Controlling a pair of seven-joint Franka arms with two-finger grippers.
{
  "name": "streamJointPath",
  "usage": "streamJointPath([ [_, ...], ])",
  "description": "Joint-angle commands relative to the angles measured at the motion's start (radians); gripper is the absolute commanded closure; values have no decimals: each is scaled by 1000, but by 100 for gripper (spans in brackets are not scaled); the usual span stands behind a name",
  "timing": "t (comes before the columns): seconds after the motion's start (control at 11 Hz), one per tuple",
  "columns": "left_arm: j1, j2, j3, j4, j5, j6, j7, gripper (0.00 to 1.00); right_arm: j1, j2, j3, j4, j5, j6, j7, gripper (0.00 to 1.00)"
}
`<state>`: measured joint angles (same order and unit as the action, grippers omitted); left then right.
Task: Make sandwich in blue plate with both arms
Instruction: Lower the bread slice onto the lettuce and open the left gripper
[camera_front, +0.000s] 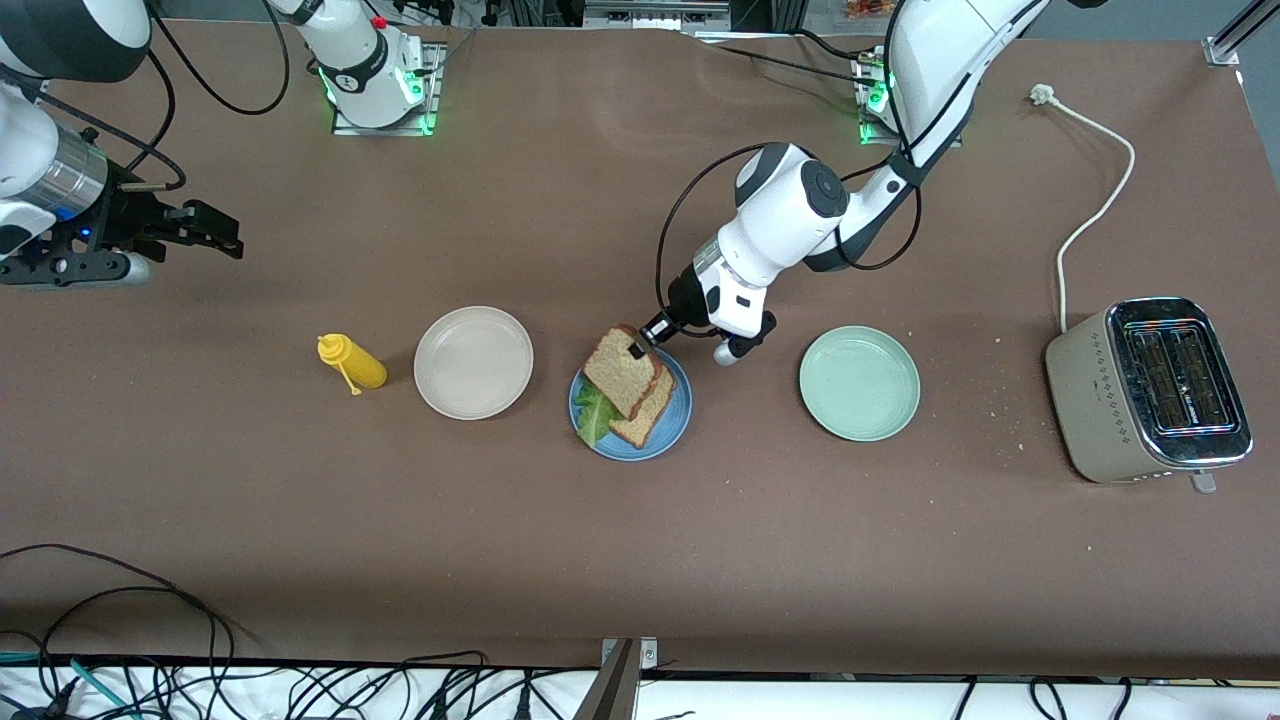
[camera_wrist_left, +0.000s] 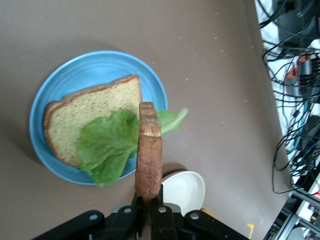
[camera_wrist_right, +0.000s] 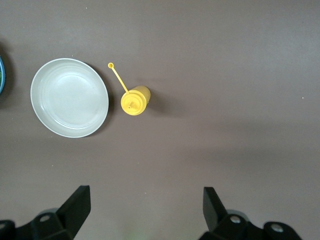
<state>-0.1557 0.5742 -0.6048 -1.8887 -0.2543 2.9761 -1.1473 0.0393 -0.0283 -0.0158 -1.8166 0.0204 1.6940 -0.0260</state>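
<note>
Blue plate (camera_front: 680, 420) with toast (camera_wrist_left: 95, 117), lettuce (camera_wrist_left: 107, 145); left tool (camera_front: 640, 349) clamping speckled slice (camera_front: 620, 372); right tool (camera_wrist_right: 145, 202) agape, empty.

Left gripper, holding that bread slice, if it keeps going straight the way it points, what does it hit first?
Most likely the lettuce leaf on the bottom slice in the blue plate. The left gripper points down at them, its held slice leading edge-on. How far above the leaf it is remains unclear.

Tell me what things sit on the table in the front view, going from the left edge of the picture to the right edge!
Yellow plastic squeeze bottle → round beige plate → round blue plate holding brown toast and green lettuce → round pale green plate → beige metal toaster.
</note>
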Motion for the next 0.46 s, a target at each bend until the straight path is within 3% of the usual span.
streamJointPath([
  [0.0, -16, 12, 13, 60, 18, 7, -48, 100, -13, 13, 13, 34, -13, -54, -6, 0],
  [0.18, -48, 38, 22, 45, 20, 131, -48, 100, -13, 13, 13, 34, -13, -54, -5, 0],
  [0.37, -96, 59, 62, 52, 18, 162, -49, 100, -13, 13, 14, 36, -13, -54, -5, 0],
])
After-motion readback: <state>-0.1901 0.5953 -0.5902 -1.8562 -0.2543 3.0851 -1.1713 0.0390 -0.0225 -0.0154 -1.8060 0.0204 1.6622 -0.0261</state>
